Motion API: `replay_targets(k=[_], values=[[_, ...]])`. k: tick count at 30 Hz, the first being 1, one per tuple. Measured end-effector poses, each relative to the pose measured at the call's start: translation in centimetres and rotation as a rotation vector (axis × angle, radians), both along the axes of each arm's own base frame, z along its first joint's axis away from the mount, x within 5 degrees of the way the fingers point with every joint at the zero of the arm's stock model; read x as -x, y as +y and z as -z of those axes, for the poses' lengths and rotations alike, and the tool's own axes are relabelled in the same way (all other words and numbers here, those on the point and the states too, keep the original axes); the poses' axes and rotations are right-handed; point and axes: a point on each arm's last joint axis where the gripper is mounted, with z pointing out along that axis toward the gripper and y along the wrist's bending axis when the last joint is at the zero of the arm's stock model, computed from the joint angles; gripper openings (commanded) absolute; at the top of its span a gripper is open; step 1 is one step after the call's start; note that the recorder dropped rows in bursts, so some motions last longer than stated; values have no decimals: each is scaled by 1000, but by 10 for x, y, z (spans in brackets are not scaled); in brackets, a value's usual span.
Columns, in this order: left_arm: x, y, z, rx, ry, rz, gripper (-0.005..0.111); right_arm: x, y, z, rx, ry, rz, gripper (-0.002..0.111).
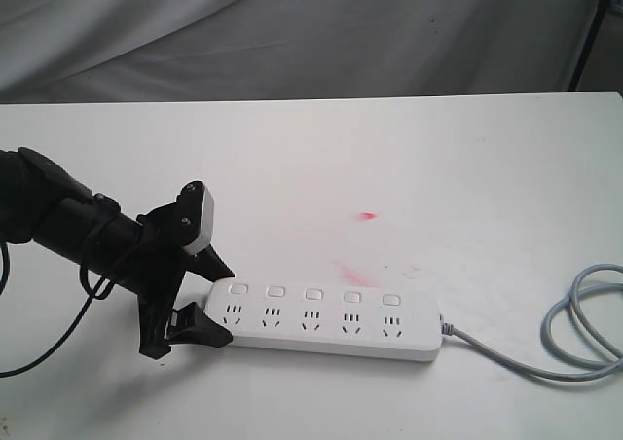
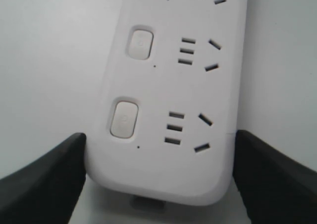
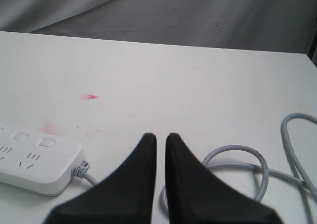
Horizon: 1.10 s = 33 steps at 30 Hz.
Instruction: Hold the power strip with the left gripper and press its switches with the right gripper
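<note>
Between the pointed black fingers [image 2: 44,184] of the left gripper [image 1: 221,304], a black two-finger claw on a matte black arm, sits the rounded end of the long flat white plastic power strip [image 1: 331,331]. Both fingers appear to press on its long edges, so we judge the hold made. Just past those fingertips runs the row of five small white rounded-square switches [image 1: 313,293], none covered. Beyond the strip's far end the grey cord [image 3: 237,154] loops away over the white tabletop [image 1: 438,167]. Well apart from the left fingers, past that cord end, hangs the right gripper [image 3: 161,144], a black claw drawn together on nothing. We take pressing as not yet begun. Next we need the right tip brought over the switch nearest the cord, then pushed straight down while the left grip steadies the strip.
</note>
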Motion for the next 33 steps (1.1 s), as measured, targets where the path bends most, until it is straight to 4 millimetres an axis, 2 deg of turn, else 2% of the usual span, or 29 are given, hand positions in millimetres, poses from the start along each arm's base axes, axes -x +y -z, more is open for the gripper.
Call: replay_targets(k=[7,9,12,15,17,30,33], values=[[0,0,0,1,2,-3,0,0,0,0,0,2,0,7],[0,0,0,3,24,-25,5,0,0,0,0,2,0,7],[0,-1,0,8,39,-47,31,0,0,0,0,2,0,7],[0,-1,-1,11,42,-54,72,0,0,0,0,2,0,7],[0,-1,-1,12,43,-55,86,0,0,0,0,2,0,7],[-3,-3,-2,39,51,-111,87,0,0,0,2,3,0,7],[-4,-3,-9,56,36,-128,87,0,0,0,2,3,0,7]])
